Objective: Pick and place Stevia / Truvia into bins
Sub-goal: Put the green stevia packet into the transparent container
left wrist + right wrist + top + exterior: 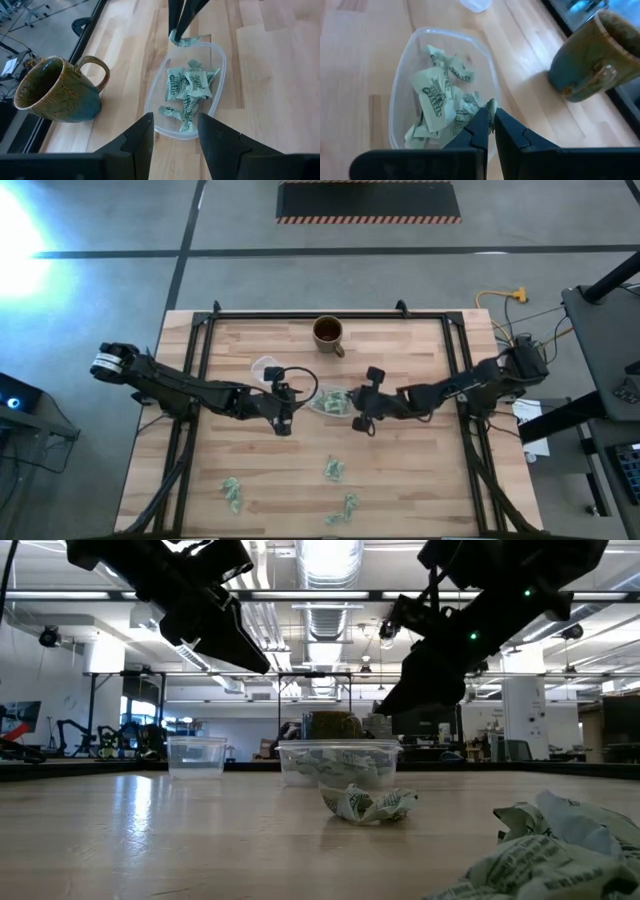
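Over the clear bin [395,100] at mid-surface, my right jaws [490,117] are pinched shut on one green-and-white Stevia sachet [491,106], held above the sachets already inside. My left jaws [175,132] hover beside the bin, spread apart and empty. More sachets [334,470] lie loose on the wooden surface [400,480]; a mug [328,333] stands beyond.

Light: I get bright ceiling strips [330,560] overhead in the low view.
Glare: white flare on the floor [25,230], high view.
Focus: nearest sachets [540,850] on my desk [200,840] look blurred.
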Controlling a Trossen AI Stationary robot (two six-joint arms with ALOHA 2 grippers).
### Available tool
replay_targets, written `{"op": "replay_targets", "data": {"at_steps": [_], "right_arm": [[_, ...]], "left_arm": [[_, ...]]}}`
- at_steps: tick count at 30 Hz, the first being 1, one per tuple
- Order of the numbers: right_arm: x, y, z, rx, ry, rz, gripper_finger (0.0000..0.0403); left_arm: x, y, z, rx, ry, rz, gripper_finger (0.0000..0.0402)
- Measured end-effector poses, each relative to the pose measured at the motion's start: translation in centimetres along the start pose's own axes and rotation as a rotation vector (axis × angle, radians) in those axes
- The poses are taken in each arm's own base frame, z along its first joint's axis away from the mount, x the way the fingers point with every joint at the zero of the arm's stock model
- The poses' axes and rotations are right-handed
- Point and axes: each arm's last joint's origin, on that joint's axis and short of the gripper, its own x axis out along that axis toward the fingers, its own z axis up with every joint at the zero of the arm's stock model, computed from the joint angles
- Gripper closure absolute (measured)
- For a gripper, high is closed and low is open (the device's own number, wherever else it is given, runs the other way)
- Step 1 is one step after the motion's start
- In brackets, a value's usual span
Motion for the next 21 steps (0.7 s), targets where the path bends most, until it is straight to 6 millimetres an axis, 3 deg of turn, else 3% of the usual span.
{"op": "replay_targets", "data": {"at_steps": [9,18,21], "right_arm": [[0.58,-0.53,-0.16,0.003,0.017,0.048,0.0384],[0.58,-0.51,-0.07,-0.008,0.004,0.051,0.0288],[0.57,-0.52,-0.04,-0.025,0.001,0.046,0.0264]], "left_arm": [[0.00,0.00,0.05,-0.003,-0.005,0.000,0.0265],[0.00,-0.02,0.03,-0.028,-0.003,-0.007,0.0265],[-0.23,-0.54,-0.46,-0.026,0.041,-0.085,0.0265]]}}
